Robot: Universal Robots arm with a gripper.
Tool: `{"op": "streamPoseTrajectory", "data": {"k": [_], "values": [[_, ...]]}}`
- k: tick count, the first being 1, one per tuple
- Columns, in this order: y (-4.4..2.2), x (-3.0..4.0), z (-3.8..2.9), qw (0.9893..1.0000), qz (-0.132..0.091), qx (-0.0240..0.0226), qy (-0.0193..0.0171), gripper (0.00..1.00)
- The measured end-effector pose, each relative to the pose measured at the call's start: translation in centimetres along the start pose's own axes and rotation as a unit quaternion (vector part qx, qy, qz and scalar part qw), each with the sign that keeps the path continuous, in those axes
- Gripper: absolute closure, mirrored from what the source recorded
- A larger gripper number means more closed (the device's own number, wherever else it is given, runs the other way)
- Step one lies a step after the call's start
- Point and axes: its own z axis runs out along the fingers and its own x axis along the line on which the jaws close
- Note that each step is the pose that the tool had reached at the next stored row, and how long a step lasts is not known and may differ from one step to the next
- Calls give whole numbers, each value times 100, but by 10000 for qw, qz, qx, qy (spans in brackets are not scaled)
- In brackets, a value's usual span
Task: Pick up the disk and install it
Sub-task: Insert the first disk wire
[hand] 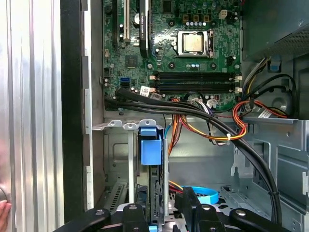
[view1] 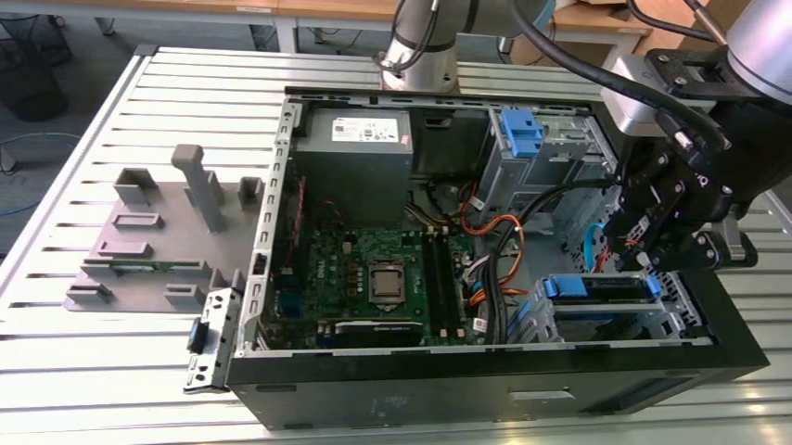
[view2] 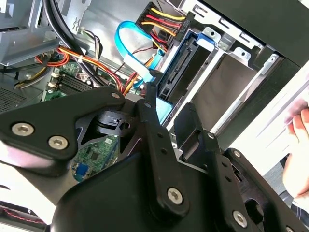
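The disk [view1: 599,288], a flat drive in a blue carrier frame, sits in the drive cage [view1: 678,311] at the case's corner on the exterior view's right. In the first wrist view the disk [hand: 150,151] stands edge-on in the cage slot. In the second wrist view its blue frame [view2: 179,72] runs down into the cage. My gripper [view1: 641,260] hangs just over the cage. Its black fingers [view2: 148,108] flank the light-blue end of the carrier closely and stand part open around it.
The open computer case [view1: 495,375] lies on a slatted metal table [view1: 124,371]. Inside are the motherboard [view1: 371,278], a grey power-supply box [view1: 352,139], bundled cables [hand: 203,118] and a second blue carrier [view1: 525,130]. A grey stand with posts [view1: 161,241] sits beside the case. A person's hand [view2: 297,145] is near the case edge.
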Motion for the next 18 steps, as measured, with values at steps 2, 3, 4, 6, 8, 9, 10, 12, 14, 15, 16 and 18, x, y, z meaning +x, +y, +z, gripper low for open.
{"op": "streamPoseTrajectory", "data": {"k": [2, 3, 4, 6, 8, 9, 10, 12, 14, 15, 16, 18], "values": [[-7, -1, 0, 10000, -1, 0, 0, 58], [-11, -2, 0, 10000, 0, 0, 1, 58], [-15, -3, 1, 10000, -1, 0, 1, 58], [-25, -4, 2, 10000, -1, 0, 1, 58], [-31, -4, 5, 10000, 0, 0, 0, 58], [-34, -5, 7, 10000, 0, 0, 0, 58], [-37, -5, 9, 10000, -1, 0, 1, 58], [-43, -5, 10, 10000, -1, 0, 1, 58], [-50, -6, 11, 10000, -1, 0, 0, 58], [-54, -6, 12, 10000, -1, 0, 0, 58], [-59, -6, 12, 10000, -1, 0, 0, 58], [-64, -7, 12, 10000, 0, 0, 0, 58]]}}
